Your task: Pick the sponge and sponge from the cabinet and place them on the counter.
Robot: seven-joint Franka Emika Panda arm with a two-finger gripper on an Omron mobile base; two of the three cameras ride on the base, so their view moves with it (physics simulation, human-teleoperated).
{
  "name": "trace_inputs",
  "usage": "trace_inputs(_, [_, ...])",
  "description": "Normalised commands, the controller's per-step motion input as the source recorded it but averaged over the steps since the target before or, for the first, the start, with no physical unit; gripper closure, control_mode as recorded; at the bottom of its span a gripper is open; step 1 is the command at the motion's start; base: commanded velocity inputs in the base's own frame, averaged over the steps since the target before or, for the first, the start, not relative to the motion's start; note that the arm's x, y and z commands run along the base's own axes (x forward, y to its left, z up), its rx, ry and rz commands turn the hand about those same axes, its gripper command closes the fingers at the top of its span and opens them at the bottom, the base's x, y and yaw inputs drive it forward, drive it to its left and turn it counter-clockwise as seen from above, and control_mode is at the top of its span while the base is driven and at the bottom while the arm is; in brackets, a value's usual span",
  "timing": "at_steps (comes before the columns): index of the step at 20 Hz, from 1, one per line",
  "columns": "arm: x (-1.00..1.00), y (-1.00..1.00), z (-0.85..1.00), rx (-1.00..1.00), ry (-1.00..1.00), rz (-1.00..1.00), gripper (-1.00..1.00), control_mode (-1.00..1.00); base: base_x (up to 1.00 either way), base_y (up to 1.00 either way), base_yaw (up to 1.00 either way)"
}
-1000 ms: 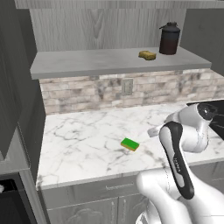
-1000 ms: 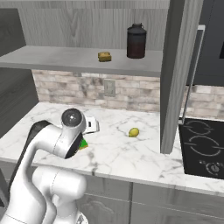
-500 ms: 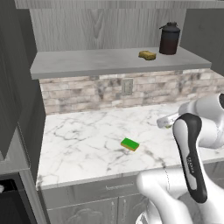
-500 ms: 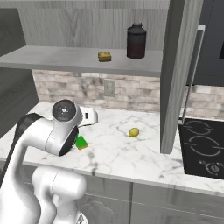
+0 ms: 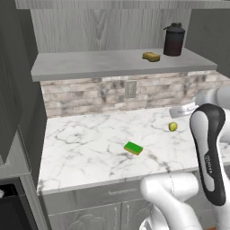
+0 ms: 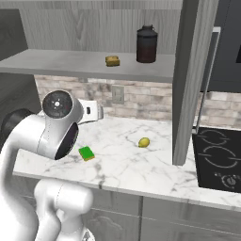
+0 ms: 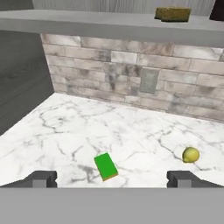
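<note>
Green sponge [image 5: 133,148] flat on the bench [image 5: 85,143], midway between front and back: first half of the task judged done. Yellow-brown sponge [image 5: 151,56] on the cabinet shelf [image 5: 90,65], above the bench, just beside the canister [image 5: 174,40]. Gripper [image 7: 112,178] high over the bench, jaws wide apart, empty. Next move judged: rise to the shelf, straddle the yellow-brown sponge, close without knocking the canister.

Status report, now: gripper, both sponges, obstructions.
Gripper open, empty. Green sponge on counter; yellow-brown sponge on cabinet shelf beside dark canister.
</note>
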Motion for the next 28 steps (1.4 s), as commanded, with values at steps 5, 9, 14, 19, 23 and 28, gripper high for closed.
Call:
trace_inputs(5, [-0.07, -0.06, 0.59, 0.0, -0.01, -0.04, -1.0, -1.0, 0.0, 0.0, 0.0])
trace_inputs(9, [0.0, -0.07, 0.46, 0.01, 0.0, -0.02, -1.0, -1.0, 0.0, 0.0, 0.0])
trace_inputs(14, [0.07, -0.05, 0.42, 0.0, 0.0, -0.01, -1.0, -1.0, 0.0, 0.0, 0.0])
trace_inputs(19, [0.28, -0.07, 0.37, 0.0, 0.0, -0.01, -1.0, -1.0, 0.0, 0.0, 0.0])
trace_inputs(23, [0.38, -0.02, 0.23, 0.0, 0.0, 0.0, -1.0, -1.0, 0.0, 0.0, 0.0])
trace_inputs(28, [0.41, 0.0, 0.16, 0.0, 0.02, 0.0, -1.0, -1.0, 0.0, 0.0, 0.0])
